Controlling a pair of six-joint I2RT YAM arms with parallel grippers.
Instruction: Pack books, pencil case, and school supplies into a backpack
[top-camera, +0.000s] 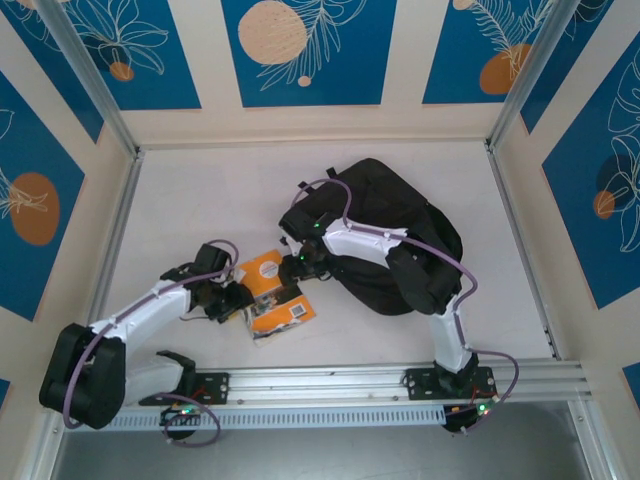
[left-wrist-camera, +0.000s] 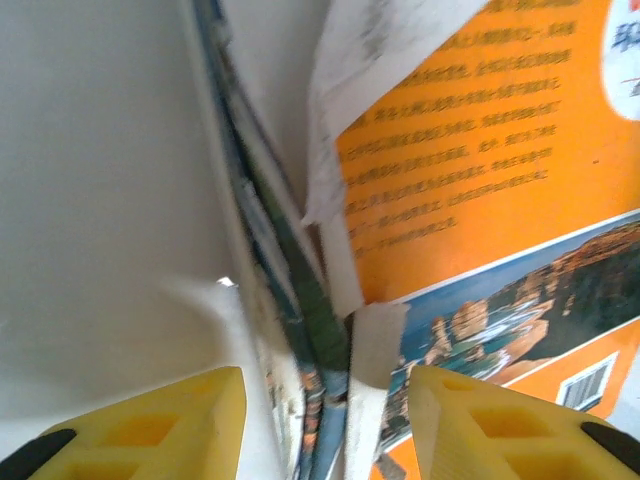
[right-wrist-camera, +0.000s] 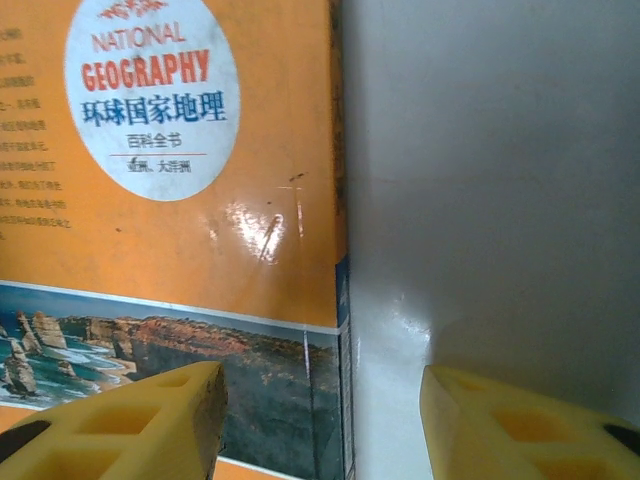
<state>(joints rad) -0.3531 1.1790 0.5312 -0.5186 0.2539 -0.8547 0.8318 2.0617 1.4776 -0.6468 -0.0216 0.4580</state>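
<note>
An orange-covered book (top-camera: 272, 288) lies flat on the white table, just left of the black backpack (top-camera: 400, 225). My left gripper (top-camera: 233, 298) is at the book's left edge. In the left wrist view the left gripper (left-wrist-camera: 325, 392) is open, its yellow fingers (left-wrist-camera: 190, 420) on either side of the stacked page and cover edges of the book (left-wrist-camera: 470, 150). My right gripper (top-camera: 300, 263) is at the book's far right edge. The right gripper (right-wrist-camera: 322, 385) is open, one finger over the cover of the book (right-wrist-camera: 200, 220) and the other over bare table.
The right arm reaches across the backpack's front. A metal rail (top-camera: 400, 380) runs along the near edge, and panelled walls close in the table (top-camera: 200, 200) on the left, back and right.
</note>
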